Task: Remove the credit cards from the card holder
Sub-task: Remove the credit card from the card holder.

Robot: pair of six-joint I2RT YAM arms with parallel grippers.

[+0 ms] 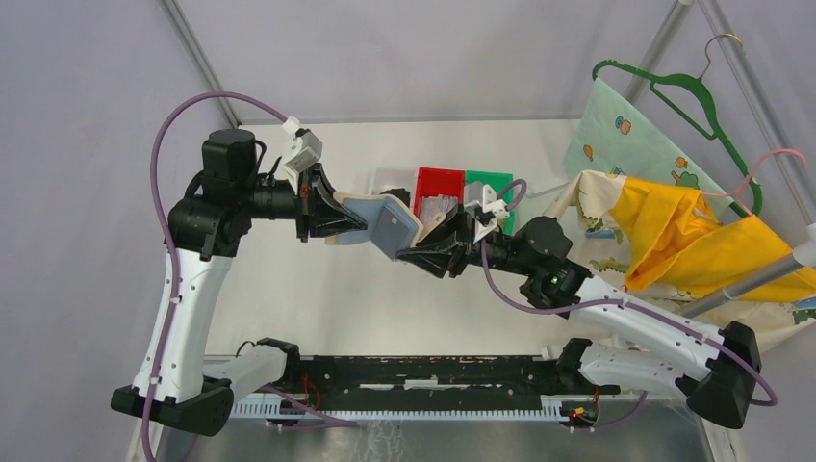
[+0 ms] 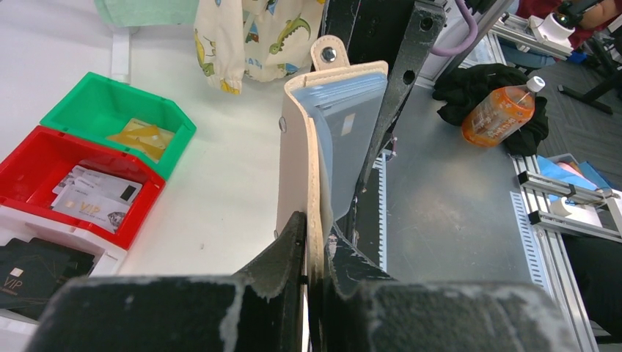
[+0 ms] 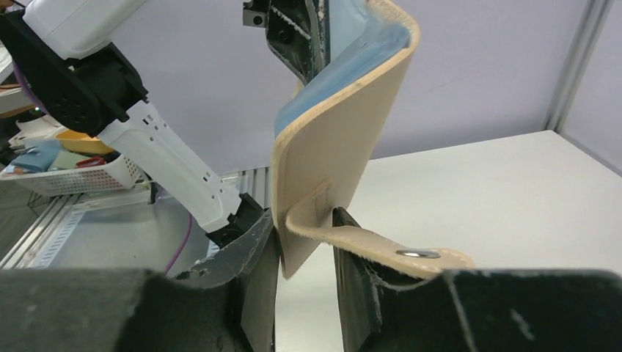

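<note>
Partway. Clamped shut on holder [image 2: 297, 161] end with left gripper [image 2: 312, 242], mid-air; straddling the other end with right gripper [image 3: 304, 249], jaws apart, seemingly no pinch. At least one grey card [image 2: 346, 139] left inside. Further back, several cards [image 2: 92, 194] already in red bin [image 2: 29, 158].

The tan card holder [image 3: 345, 139] dips into the right pincer [image 3: 304, 224], its snap tab [image 3: 381, 246] lying across one finger.

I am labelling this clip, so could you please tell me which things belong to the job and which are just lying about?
Job: flat tan card holder, pale grey plastic cards in it, left claw, right claw.
Lying about: green plastic hanger, yellow cloth, orange drink bottle, dinosaur-print fabric.
</note>
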